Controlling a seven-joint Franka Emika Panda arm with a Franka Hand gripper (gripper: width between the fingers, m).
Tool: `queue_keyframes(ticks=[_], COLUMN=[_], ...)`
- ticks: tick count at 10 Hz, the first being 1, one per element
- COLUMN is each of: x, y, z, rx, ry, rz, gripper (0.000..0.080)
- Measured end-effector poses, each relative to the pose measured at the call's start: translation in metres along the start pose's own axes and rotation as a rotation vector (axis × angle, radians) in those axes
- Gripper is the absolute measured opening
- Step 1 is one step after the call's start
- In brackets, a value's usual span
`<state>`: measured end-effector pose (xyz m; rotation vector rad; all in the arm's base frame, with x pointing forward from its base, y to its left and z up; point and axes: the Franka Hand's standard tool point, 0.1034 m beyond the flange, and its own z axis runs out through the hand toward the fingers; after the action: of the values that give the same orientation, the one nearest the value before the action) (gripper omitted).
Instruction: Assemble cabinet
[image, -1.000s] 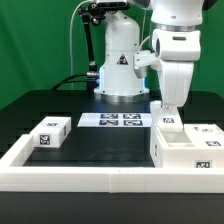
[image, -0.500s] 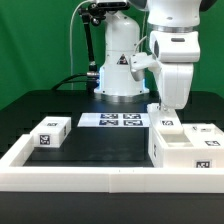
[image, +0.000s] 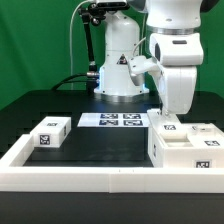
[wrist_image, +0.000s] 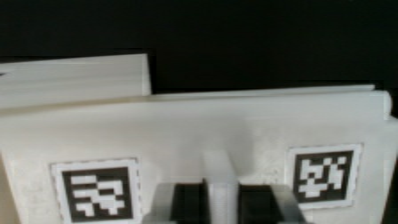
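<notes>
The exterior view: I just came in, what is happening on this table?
The robot arm holds its gripper low over the far edge of the cabinet, the big white tagged box at the exterior view's right. The wrist view shows the fingers close to its tagged wall; whether they grip it I cannot tell. A small tagged block lies apart at that view's left, untouched.
</notes>
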<state>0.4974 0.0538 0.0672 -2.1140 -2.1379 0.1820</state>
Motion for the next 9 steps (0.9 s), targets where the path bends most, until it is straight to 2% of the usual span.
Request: queue_keyframes(ticks=[3,4,5,9], x=[0.000,-0.004,-0.008,-0.008], y=[0.000,0.010,0.015,0.032], z=[0.000,0.001,0.000,-0.004], rx=[-0.001,-0.043,-0.055,-0.069], ry=[0.001,0.030,0.037,0.043], rz=[0.000,-0.037,-0.048,-0.054], gripper=[0.0070,0.0070,0.0070,0.0070])
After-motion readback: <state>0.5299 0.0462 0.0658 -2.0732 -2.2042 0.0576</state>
